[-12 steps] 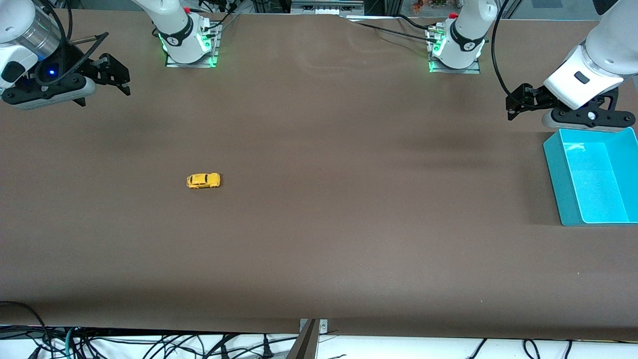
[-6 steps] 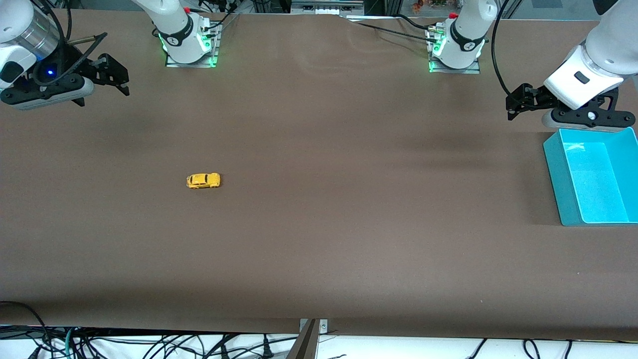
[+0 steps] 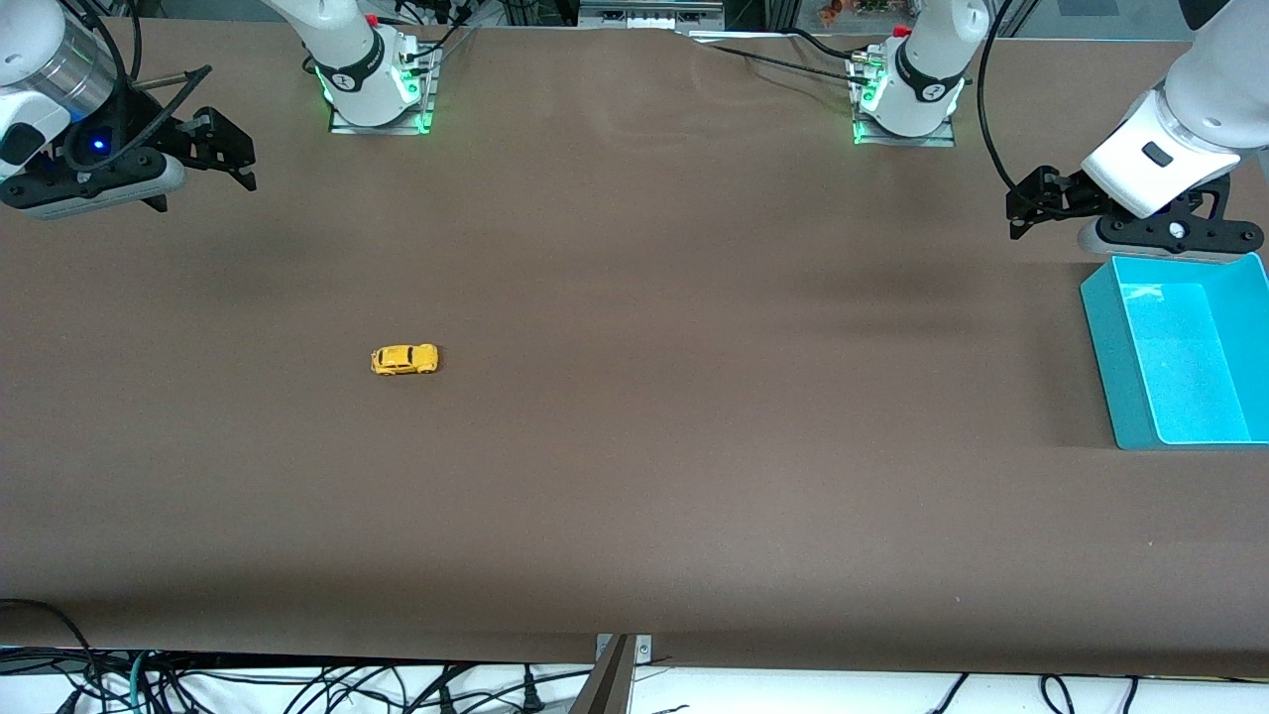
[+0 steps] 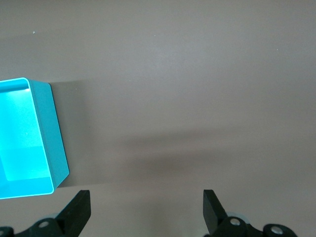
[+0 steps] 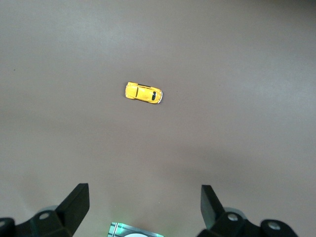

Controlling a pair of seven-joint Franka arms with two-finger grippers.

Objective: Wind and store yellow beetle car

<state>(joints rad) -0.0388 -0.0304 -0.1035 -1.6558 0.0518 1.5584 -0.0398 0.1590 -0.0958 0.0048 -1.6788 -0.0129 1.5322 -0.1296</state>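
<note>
Two grippers hang above the table's corners nearest the robots' bases in the front view, both with fingers spread and nothing between them. The right gripper (image 3: 213, 149) is over the corner at the right arm's end. The left gripper (image 3: 1036, 203) is over the table beside the blue bin (image 3: 1100, 337), which sits at the edge at the left arm's end. The yellow car (image 3: 404, 359) stands on its wheels on the bare table (image 3: 634, 476), toward the right arm's end, about midway between the base-side edge and the edge nearest the front camera, well apart from both grippers and from the bin.

The left wrist view shows the left gripper (image 4: 145, 215) released over bare table, with the bin's corner (image 4: 49, 143) close by; the car is not in sight there.

The right wrist view shows the right gripper (image 5: 143, 210) open and the car (image 5: 143, 93) well apart from it, lying crosswise to the gap between the fingers.

The risks look plain: the car is much smaller than the jaws, so an off-centre pinch could flick it away or roll it on its wheels. Wound up, it may also shoot off if let go early, and the bin is a little over half the table's width away.
</note>
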